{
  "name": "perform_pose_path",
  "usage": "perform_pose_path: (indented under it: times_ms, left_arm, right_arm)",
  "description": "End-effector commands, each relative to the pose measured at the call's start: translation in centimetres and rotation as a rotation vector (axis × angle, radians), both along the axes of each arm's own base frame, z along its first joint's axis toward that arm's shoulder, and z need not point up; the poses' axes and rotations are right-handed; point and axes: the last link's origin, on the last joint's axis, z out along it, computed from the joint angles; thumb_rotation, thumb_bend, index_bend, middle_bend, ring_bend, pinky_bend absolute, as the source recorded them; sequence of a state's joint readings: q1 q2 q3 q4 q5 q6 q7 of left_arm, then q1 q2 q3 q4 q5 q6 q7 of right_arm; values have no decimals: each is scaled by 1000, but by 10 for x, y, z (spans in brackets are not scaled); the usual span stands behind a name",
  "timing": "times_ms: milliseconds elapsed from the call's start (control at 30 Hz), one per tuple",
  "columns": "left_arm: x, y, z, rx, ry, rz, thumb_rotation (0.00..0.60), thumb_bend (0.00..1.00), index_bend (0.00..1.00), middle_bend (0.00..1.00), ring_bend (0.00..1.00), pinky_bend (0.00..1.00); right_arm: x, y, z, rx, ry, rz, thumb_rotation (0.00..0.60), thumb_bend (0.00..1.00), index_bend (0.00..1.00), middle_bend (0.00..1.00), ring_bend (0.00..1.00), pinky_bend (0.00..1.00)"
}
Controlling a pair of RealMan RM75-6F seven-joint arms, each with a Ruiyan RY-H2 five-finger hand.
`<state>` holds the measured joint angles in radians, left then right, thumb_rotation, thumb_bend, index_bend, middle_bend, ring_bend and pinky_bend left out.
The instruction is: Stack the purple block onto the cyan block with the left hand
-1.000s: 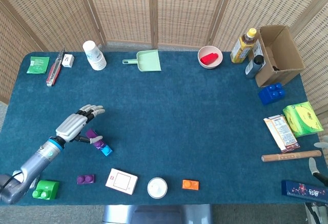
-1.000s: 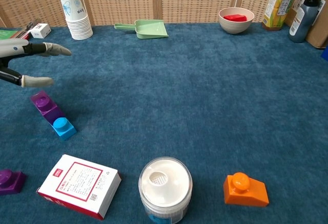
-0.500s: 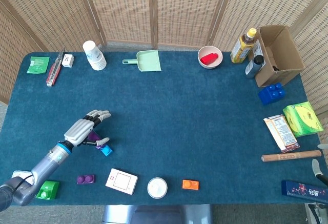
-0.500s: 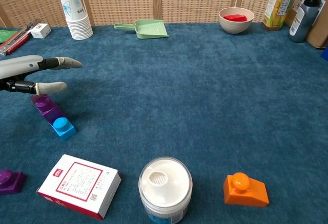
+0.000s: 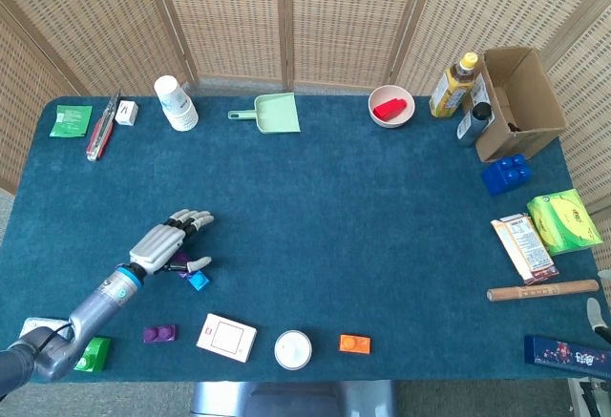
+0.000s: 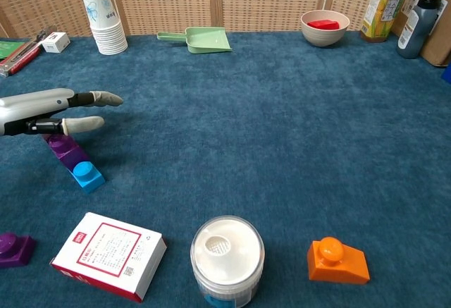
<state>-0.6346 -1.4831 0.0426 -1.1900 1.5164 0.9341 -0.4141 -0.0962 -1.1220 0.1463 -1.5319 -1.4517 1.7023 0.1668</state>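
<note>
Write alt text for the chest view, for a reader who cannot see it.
The left hand reaches in from the left, fingers extended, just above a purple block lying against a cyan block on a blue table. In front sit a white box, a jar and an orange block.

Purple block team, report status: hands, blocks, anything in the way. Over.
Left hand open, fingers extended above purple block, holding nothing. Purple block on the table against cyan block, unstacked. Right hand partly in view. White box nearby, not blocking.

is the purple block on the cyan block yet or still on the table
Still on the table: the purple block lies beside the cyan block, touching its end. The left hand hovers above with fingers extended, holding nothing.
</note>
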Motion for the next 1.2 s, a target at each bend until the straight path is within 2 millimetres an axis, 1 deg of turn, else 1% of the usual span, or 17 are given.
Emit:
perform_pose_path:
  times_ms: [33, 167, 233, 467, 567, 767, 900, 1200]
  left_arm:
    - [3, 1, 1, 6, 5, -16, 76, 255, 28, 0, 0, 0]
    - [9, 0, 2, 13, 12, -49, 66, 255, 28, 0, 0, 0]
    - [12, -2, 2, 20, 38, -93, 63, 254, 29, 0, 0, 0]
    - [18, -8, 2, 25, 37, -133, 53, 254, 33, 0, 0, 0]
    - [19, -10, 2, 33, 63, -169, 48, 254, 33, 0, 0, 0]
    - [17, -13, -3, 44, 117, -228, 35, 254, 32, 0, 0, 0]
    - [12, -15, -7, 71, 176, -278, 17, 252, 30, 0, 0, 0]
    - [0, -15, -19, 78, 249, -297, 2, 248, 11, 0, 0, 0]
  right_arm:
    - [0, 0, 0, -1, -1, 0, 600, 341, 376, 286, 113, 220]
    - [-1, 0, 0, -1, -2, 0, 600, 341, 377, 286, 112, 221]
    - [0, 0, 0, -1, -3, 2, 600, 342, 377, 286, 113, 221]
    - [-1, 1, 3, -6, -2, 0, 600, 340, 376, 286, 113, 220]
    - [-1, 2, 3, -7, -4, 1, 600, 340, 376, 285, 113, 220]
    - [-1, 3, 3, -9, -5, 0, 600, 340, 376, 286, 112, 221]
    - [-1, 5, 6, -15, -4, 1, 600, 341, 376, 286, 112, 220]
    - [-1, 9, 8, -22, -14, -2, 600, 341, 376, 286, 112, 220]
